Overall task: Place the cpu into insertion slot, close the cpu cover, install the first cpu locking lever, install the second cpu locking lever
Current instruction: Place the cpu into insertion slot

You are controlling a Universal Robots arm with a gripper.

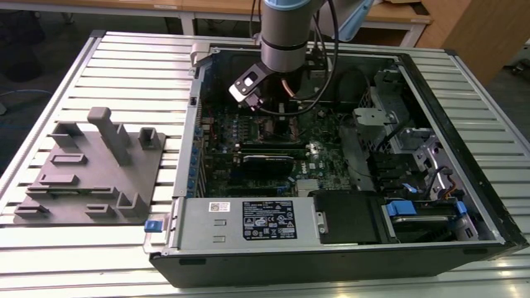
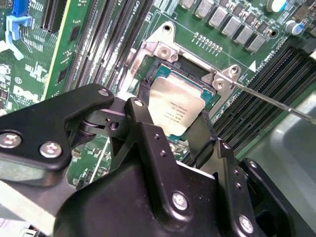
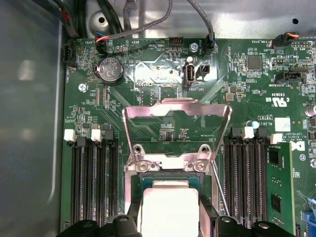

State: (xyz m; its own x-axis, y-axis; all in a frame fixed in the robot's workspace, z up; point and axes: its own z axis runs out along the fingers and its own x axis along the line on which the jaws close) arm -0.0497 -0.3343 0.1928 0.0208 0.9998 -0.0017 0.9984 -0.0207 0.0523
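A large table [image 1: 124, 56] of pale metal slats carries an open computer case [image 1: 331, 248], which lies on its side. A grey moulded fixture [image 1: 91, 180] rests on the same table at the exterior view's left, well apart from the work. The arm [image 1: 286, 31] comes down from above into the case, and its gripper [image 1: 277, 112] hangs low over the green motherboard [image 1: 248, 155]. In the first wrist view the cpu cover [image 3: 197, 109] stands raised on its hinge as a thin silvery frame, and the board is visible through its square opening. Just beside the socket on both sides are the long black memory slots [image 3: 94, 182], and a round coin battery [image 3: 110, 69] sits further up the board. The gripper [image 2: 173, 116] is closed around the cpu [image 2: 175, 106]. Its two black fingers [image 2: 143, 123] press against opposite edges of the pale silvery chip. In both wrist views the cpu [image 3: 170, 202] is directly over the open socket, below the hinge of the cover, but I cannot tell if it already sits fully in the slot. A thin metal lever [image 2: 276, 103] runs out at an angle from the corner of the socket frame and is not locked down.
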